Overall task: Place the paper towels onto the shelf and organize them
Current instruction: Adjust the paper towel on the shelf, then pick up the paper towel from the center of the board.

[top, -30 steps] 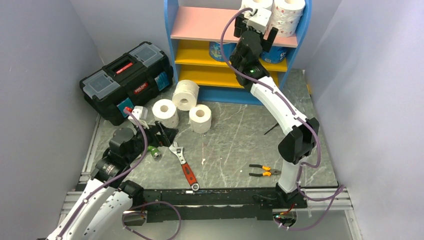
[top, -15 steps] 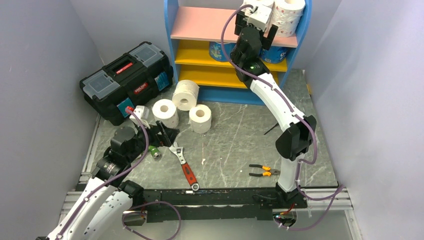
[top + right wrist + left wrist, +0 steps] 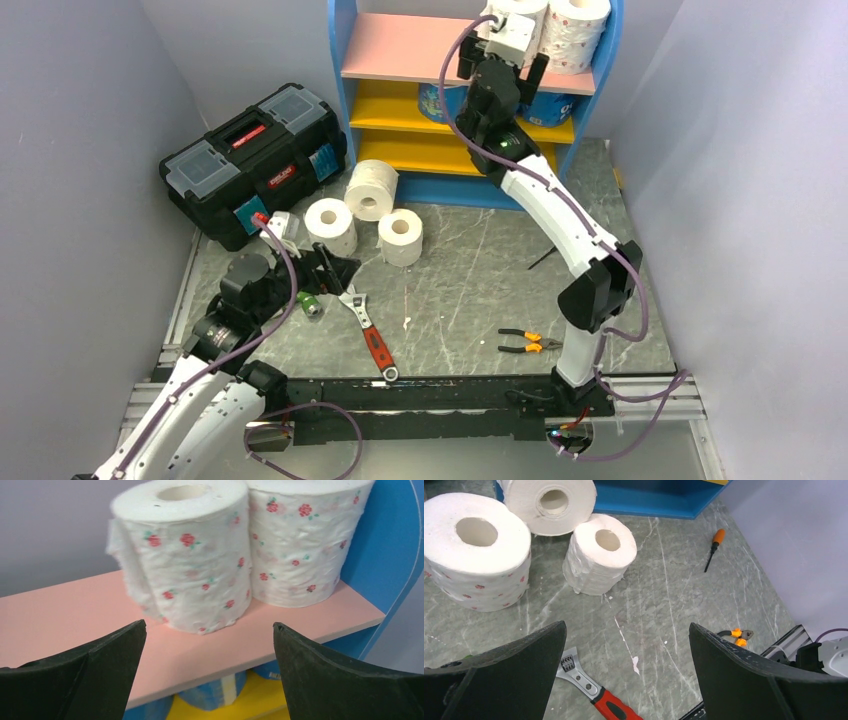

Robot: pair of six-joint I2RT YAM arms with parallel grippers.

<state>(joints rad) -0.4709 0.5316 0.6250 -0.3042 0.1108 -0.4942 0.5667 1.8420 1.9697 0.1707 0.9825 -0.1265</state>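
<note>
The shelf (image 3: 400, 48) stands at the back, blue-framed with a pink top board (image 3: 60, 625). Two pink-dotted paper towels (image 3: 187, 555) (image 3: 305, 540) stand side by side at its right end. Blue-wrapped rolls (image 3: 437, 100) (image 3: 210, 697) sit on the yellow board below. My right gripper (image 3: 209, 624) (image 3: 503, 50) is open just in front of the left dotted roll, holding nothing. Three rolls stay on the table: a dotted one (image 3: 476, 557), one lying down (image 3: 549, 505) and a small plain one (image 3: 599, 555). My left gripper (image 3: 626, 624) (image 3: 335, 270) hangs open near them, empty.
A black toolbox (image 3: 255, 160) sits at the back left. A red-handled wrench (image 3: 594, 695), orange pliers (image 3: 528, 343) and a small screwdriver (image 3: 714, 547) lie on the grey marble table. Grey walls close in on both sides.
My right gripper has shifted slightly left along the front of the top board. The left arm and the table rolls have not moved.
</note>
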